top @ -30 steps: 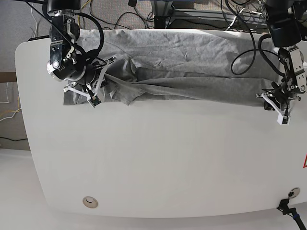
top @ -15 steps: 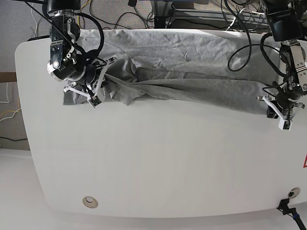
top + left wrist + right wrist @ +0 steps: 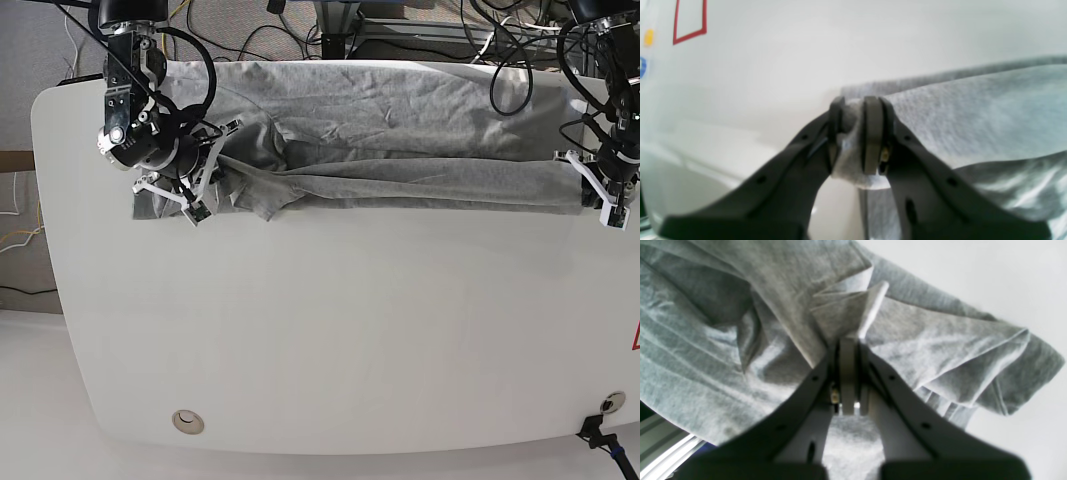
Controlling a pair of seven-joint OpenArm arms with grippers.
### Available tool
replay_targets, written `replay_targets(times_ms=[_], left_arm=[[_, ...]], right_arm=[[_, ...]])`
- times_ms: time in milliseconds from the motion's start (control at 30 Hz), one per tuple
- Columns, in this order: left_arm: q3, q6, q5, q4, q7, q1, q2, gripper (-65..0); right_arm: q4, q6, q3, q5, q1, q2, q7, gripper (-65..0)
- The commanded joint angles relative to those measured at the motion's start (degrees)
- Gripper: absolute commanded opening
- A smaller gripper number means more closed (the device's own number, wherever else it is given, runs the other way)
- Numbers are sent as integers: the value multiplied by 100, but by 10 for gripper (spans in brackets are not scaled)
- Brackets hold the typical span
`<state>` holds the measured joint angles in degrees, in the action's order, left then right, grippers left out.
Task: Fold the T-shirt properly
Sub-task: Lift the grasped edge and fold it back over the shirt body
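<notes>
The heather-grey T-shirt lies wrinkled along the far part of the white table, its plain side showing and its near edge folded over in a long band. My left gripper, at the right of the base view, is shut on the T-shirt's right end. In the left wrist view my left gripper pinches a bunched corner of the cloth. My right gripper, at the left of the base view, is shut on a crumpled fold. In the right wrist view my right gripper clamps that fold of cloth.
Cables and a stand run behind the table's far edge. A round grommet sits near the front left. A red marking is at the table's right edge and shows as a red outline in the left wrist view.
My left gripper has moved up with the cloth, pulling the near folded edge straighter. My right gripper has not moved.
</notes>
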<state>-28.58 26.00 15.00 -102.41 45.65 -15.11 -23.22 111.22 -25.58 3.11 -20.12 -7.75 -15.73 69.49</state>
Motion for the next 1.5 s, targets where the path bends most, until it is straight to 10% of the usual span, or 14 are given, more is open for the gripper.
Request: replay_targets(times_ms=[0, 1067, 1233, 1300, 1467], left_arm=[[-65, -11, -2, -102, -68, -181, -100, -567], [67, -11, -37, 1138, -94, -427, -372, -566], [181, -11, -37, 1138, -94, -418, -381, -564], [295, -11, -37, 1138, -77, -418, -486, -492], [348, -11, -37, 1155, -68, -418, -530, -48]], right_arm=[[91, -13, 27, -32, 50, -49, -62, -650], [329, -259, 308, -428, -1190, -753, 343, -650], [329, -250, 1, -392, -1181, -744, 440, -431], [329, -215, 1, -401, -1164, -726, 431, -322], [329, -215, 27, -401, -1137, -735, 158, -135]])
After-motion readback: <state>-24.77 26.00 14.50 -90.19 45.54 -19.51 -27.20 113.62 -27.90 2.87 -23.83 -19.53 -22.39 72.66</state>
